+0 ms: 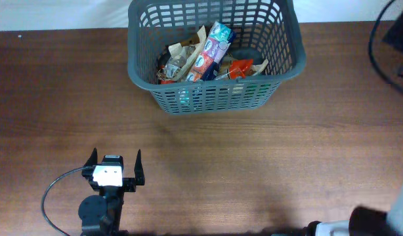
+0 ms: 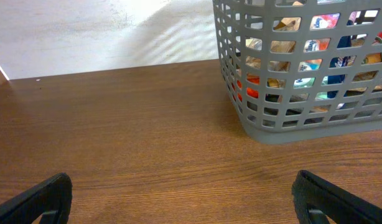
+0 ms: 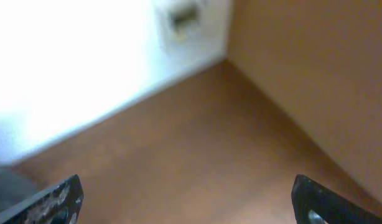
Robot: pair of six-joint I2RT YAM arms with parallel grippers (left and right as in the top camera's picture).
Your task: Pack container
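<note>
The left tool [image 1: 116,154] sits low over the brown surface [image 1: 267,164], its two dark fingers spread as wide as they go with only bare wood between them. In its wrist view, the left tool [image 2: 181,186] has the same empty gap.

Ahead of it and off to its right, well apart, stands the container [image 1: 214,98]. It is upright with its mouth facing up, its long axis running crosswise to the tool's line of sight and one long slotted wall turned toward the tool. From the wrist, the container [image 2: 284,134] shows its near left corner, with coloured food packets [image 1: 211,49] visible through the lattice.

The right tool [image 3: 186,186] gapes just as wide and grips nothing. Its view is blurred, showing only brown wood and a pale wall.
</note>
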